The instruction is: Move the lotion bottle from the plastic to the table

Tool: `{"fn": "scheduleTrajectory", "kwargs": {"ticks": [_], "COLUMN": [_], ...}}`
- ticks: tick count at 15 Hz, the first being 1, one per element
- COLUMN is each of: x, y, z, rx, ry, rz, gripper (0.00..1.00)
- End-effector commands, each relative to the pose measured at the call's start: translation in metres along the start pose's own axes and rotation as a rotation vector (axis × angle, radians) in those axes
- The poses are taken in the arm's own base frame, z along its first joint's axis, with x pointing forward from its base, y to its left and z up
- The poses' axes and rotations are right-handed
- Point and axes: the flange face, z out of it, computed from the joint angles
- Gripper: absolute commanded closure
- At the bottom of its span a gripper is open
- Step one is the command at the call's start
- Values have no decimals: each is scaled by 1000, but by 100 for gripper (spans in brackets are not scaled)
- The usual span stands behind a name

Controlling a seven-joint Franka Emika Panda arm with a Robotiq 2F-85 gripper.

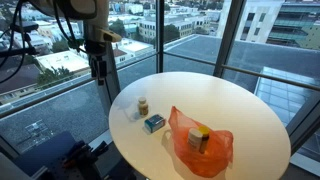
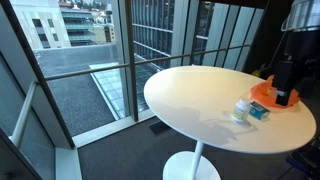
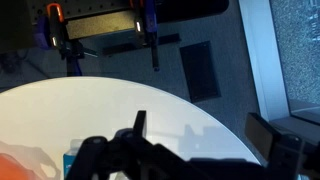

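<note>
The lotion bottle (image 1: 201,139) stands upright inside the orange plastic (image 1: 215,152) at the near side of the round white table (image 1: 230,100). The plastic also shows in an exterior view (image 2: 262,92) and at the lower left edge of the wrist view (image 3: 18,165). The bottle is hidden in those two views. My gripper (image 1: 97,66) hangs above the table's far left edge, well apart from the plastic. It is open and empty, with both fingers spread in the wrist view (image 3: 200,130). It also shows in an exterior view (image 2: 287,92).
A small pale bottle (image 1: 142,105) and a blue box (image 1: 153,123) stand on the table between my gripper and the plastic; both also show in an exterior view, the bottle (image 2: 241,108) and the box (image 2: 257,112). Glass walls with railings surround the table.
</note>
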Motion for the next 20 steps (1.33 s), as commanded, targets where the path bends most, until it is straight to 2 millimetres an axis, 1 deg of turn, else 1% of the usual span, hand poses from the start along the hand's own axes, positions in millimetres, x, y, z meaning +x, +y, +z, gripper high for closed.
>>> {"fn": "scheduleTrajectory", "kwargs": {"ticks": [1,5,10,14,16,20], "x": [0,0,15,38,52,78], "y": [0,0,14,34,49,82], "z": [-1,-1,-22,-42,-49,-52], "rx": [0,0,7,19,20,11], "ry": [-1,0,39,73,91,127], "rz": [0,0,43,107,151,242], "gripper": [0,0,0,0,0,0]}}
